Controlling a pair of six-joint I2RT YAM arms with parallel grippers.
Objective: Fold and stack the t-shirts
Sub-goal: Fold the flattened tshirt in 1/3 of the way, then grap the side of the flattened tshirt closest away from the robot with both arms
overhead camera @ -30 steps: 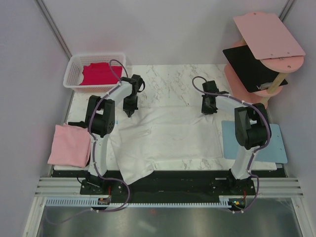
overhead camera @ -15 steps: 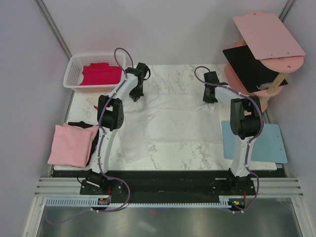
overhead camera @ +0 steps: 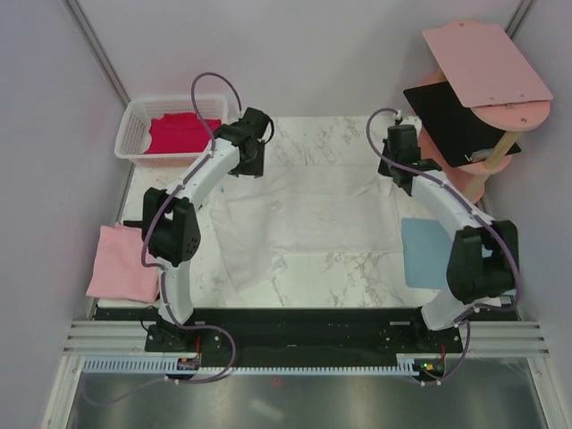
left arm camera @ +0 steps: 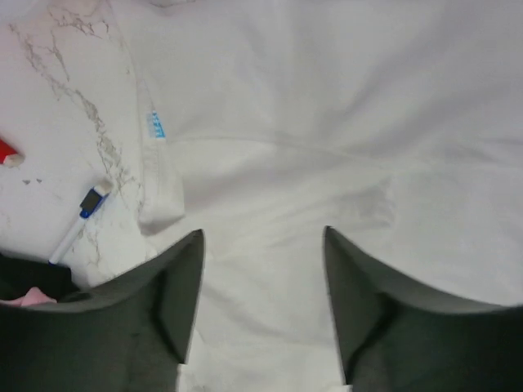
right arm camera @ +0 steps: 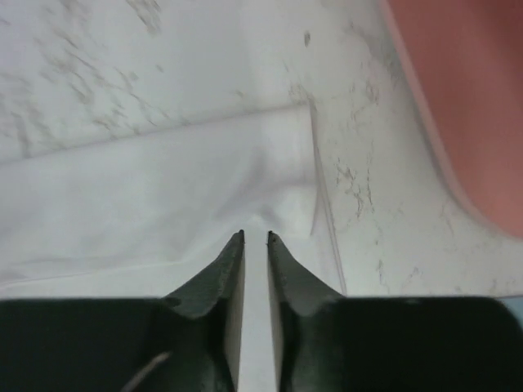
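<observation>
Marble-patterned tabletop (overhead camera: 340, 134) fills the workspace, with the white t-shirt (overhead camera: 304, 214) spread across its middle, still rumpled along its edge at 7 o'clock. A basket (overhead camera: 132, 134) at 10 o'clock holds the magenta-red t-shirt (overhead camera: 183, 134). The light pink t-shirt (overhead camera: 123, 266) lies at 8 o'clock with the black t-shirt (overhead camera: 136, 223) showing from under its far edge. The light-blue mat (overhead camera: 420, 255) sits at 4 o'clock and the pink shelf boards (overhead camera: 487, 58) stand at 2 o'clock. Both arms reach to the far edge of the white t-shirt, at 11 and 1 o'clock. The left gripper (left arm camera: 261, 237) hovers over the cloth with its fingers well apart and nothing between them; a small blue-and-white marker (left arm camera: 84, 207) lies on the marble just beside that edge. The right gripper (right arm camera: 255, 237) has its fingers drawn almost together, leaving only a slim slit at a puckered corner of the cloth; whether it pinches the fabric cannot be told. The white shirt's far side is already folded inward over its body, with none of the 4 shirts stacked yet. Next, each gripper would likely need to clear the cloth, then take hold of a sleeve or side edge and carry it inward without dragging the smoothed body out of shape.
</observation>
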